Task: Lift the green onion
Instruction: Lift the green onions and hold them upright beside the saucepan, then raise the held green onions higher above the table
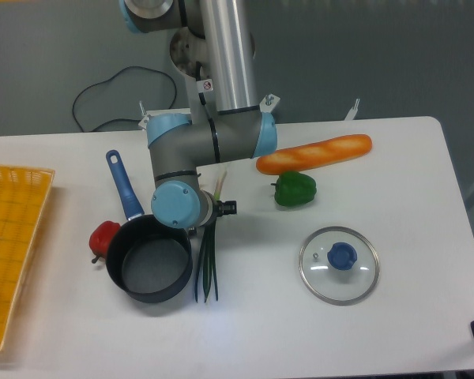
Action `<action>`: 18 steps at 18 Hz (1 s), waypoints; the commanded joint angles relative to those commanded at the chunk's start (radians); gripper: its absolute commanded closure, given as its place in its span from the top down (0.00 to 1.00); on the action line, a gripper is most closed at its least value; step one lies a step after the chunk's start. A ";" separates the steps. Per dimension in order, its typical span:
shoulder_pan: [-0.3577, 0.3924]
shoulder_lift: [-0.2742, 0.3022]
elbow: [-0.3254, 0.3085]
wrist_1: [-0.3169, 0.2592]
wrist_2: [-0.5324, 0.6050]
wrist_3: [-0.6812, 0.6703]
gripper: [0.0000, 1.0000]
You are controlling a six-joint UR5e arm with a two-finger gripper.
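Note:
The green onion (208, 267) lies on the white table just right of the black pot (148, 259). Its dark green stalks point toward the front and its pale end (221, 183) toward the back. The arm's blue-capped wrist (175, 207) hangs over the onion where its pale end meets the stalks. My gripper (211, 216) sits under that wrist, right at the onion. Only a small black part (229, 208) sticks out. The fingers are hidden, so whether they are open or shut does not show.
The pot has a blue handle (124, 185), and a red pepper (104, 236) sits at its left. A green bell pepper (294, 189) and a baguette (314, 153) lie to the right. A glass lid (339, 264) is at the front right and a yellow basket (9, 237) at the far left.

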 joint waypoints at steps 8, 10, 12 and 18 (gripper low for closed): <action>0.000 -0.002 0.000 -0.002 -0.009 0.009 0.00; 0.000 0.000 0.000 -0.002 -0.009 0.011 0.00; 0.005 0.005 0.002 -0.005 -0.008 0.021 0.00; 0.014 0.020 0.017 -0.014 -0.003 0.074 0.00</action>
